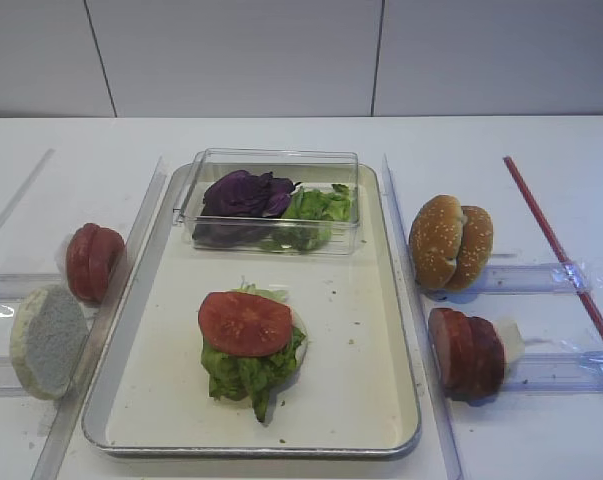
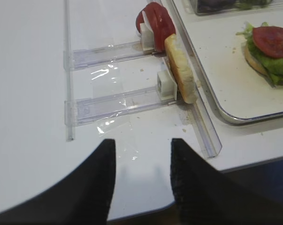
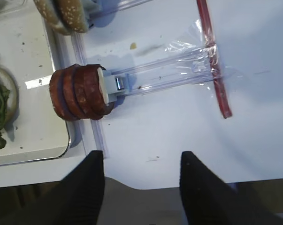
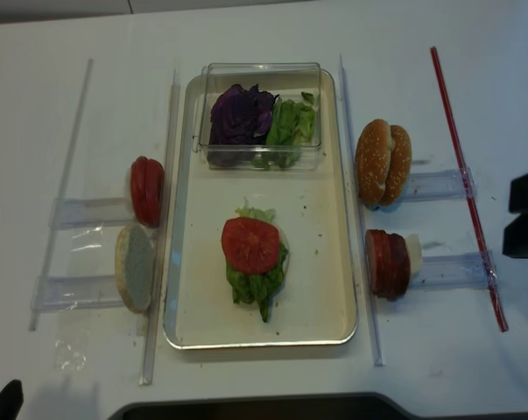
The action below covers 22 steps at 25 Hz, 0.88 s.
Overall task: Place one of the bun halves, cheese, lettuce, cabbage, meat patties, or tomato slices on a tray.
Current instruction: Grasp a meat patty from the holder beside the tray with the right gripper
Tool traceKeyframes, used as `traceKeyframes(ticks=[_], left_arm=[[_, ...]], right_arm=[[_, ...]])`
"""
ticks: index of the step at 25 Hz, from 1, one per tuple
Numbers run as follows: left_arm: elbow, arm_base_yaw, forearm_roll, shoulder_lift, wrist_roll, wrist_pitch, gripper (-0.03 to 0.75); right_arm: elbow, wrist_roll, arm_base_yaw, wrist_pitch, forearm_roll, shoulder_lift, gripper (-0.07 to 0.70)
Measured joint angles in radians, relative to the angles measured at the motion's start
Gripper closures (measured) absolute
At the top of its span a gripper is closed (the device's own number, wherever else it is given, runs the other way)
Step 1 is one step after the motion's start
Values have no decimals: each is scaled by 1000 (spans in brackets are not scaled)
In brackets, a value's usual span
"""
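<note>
On the silver tray a tomato slice lies on lettuce over a bun half. More lettuce and purple cabbage fill a clear box at the tray's far end. Left of the tray stand tomato slices and a bun half; to its right, bun halves and meat patties. Cheese is out of view. My right gripper is open and empty over bare table beside the patties. My left gripper is open and empty near the bun half.
Clear plastic rails with white pusher blocks hold the standing food on both sides. A red stick lies across the right rails. Long clear strips run along both long sides of the tray. The table's front edge is close under both grippers.
</note>
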Motion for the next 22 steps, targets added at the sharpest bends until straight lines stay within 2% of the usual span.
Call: traceKeyframes(ticks=[4,14,22], left_arm=[[0,0,0,0,0,0,444],[0,0,0,0,0,0,446],[0,0,0,0,0,0,449]], right_arm=[[0,2,35,-6,14,46,246],[-41,178,293,-13,-62,147,246],[-102,263,450,-65,-95,275,246]])
